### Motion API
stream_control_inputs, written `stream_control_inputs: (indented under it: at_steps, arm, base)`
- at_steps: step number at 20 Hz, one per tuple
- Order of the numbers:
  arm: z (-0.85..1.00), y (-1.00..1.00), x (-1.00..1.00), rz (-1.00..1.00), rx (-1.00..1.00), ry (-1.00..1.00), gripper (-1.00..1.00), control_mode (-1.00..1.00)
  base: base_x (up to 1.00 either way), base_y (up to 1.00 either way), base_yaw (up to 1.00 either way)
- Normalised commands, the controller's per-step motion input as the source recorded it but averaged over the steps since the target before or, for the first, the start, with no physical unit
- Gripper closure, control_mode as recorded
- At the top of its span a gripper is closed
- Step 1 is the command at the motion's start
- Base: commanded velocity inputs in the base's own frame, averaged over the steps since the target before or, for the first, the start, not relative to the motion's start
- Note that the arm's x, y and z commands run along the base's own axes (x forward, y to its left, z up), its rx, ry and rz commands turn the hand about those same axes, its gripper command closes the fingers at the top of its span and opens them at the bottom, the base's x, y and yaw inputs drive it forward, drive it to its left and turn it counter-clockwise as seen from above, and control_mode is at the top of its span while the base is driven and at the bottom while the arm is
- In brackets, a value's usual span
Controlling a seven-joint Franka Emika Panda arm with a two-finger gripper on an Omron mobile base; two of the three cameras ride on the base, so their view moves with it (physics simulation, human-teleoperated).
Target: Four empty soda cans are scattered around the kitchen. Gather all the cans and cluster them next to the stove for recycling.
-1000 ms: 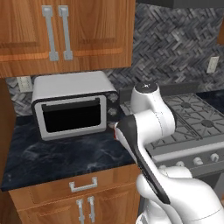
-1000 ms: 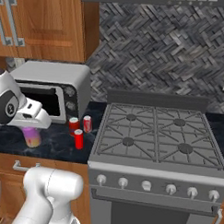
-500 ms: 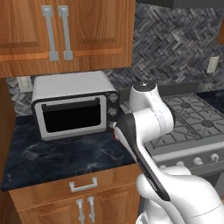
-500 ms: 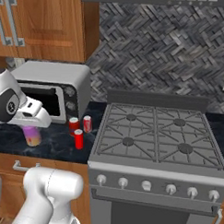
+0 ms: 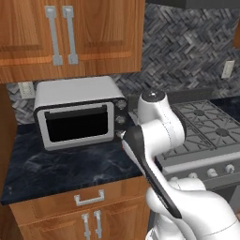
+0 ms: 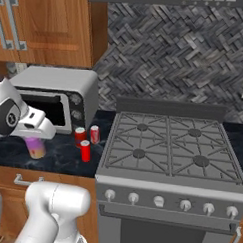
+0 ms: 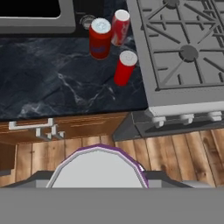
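No lettering, brand, number or sign can be read anywhere in this kitchen; the three soda cans (image 7: 101, 38) near the counter's (image 7: 57, 87) stove-side edge show only colour, one with a dark blurred patch on red, one red-and-white, one plain red, none of it legible; the toaster oven's (image 6: 59, 96) knobs carry no readable marks; the stove's (image 6: 170, 150) front knobs are likewise unmarked at this resolution; the wall outlets (image 5: 228, 69) are blank.
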Motion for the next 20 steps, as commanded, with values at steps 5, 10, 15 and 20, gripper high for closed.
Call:
stream_control_inputs:
  at_steps: [5, 10, 15, 20]
  arm:
    - [-0.06, 0.0, 0.04, 0.0, 0.0, -0.03, 1.0, -1.0]
    - [-0.04, 0.0, 0.07, 0.0, 0.0, 0.0, 1.0, -1.0]
    - [-0.03, 0.0, 0.12, 0.0, 0.0, 0.0, 1.0, -1.0]
    - [-0.04, 0.0, 0.11, 0.0, 0.0, -0.01, 1.0, -1.0]
  base:
    - [0.0, 0.0, 0.0]
    - [0.0, 0.0, 0.0]
    - [0.0, 0.0, 0.0]
    - [0.0, 0.0, 0.0]
